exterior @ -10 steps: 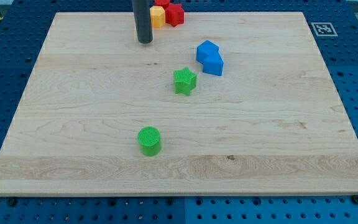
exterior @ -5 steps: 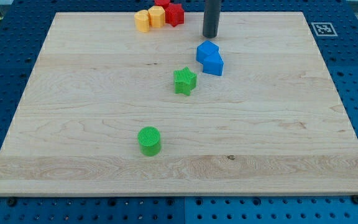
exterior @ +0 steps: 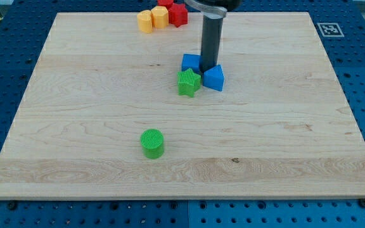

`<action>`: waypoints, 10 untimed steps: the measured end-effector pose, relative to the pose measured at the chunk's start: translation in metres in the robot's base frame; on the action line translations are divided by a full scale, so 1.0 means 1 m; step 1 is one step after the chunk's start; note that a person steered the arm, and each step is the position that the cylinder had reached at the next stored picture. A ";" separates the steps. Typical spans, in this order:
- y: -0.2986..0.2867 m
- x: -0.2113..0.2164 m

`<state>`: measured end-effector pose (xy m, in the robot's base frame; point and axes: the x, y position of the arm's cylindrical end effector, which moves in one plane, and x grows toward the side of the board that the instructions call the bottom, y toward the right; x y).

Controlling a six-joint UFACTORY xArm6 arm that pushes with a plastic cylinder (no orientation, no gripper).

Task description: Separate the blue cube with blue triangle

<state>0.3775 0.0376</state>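
Observation:
My tip (exterior: 208, 67) stands on the board between two blue blocks near the view's upper middle. The blue cube (exterior: 191, 63) is just to its left, partly hidden by the rod. The blue triangle (exterior: 214, 78) is just to its lower right. The rod touches or nearly touches both. A green star (exterior: 188, 82) sits against the lower edge of the blue cube, left of the blue triangle.
A green cylinder (exterior: 152, 142) stands lower on the wooden board (exterior: 75, 126). At the top edge sit two yellow blocks (exterior: 146, 20) (exterior: 160, 17) and red blocks (exterior: 177, 14). A marker tag (exterior: 329, 29) is at the top right corner.
My tip moved from the top left, rightward, then down into the blue pair. The blue cube shifted left and down against the green star; the blue triangle shifted down slightly.

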 end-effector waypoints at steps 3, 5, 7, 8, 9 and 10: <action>-0.050 0.004; -0.060 0.010; -0.059 -0.032; -0.056 -0.050; -0.056 -0.038; -0.056 0.000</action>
<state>0.3770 -0.0187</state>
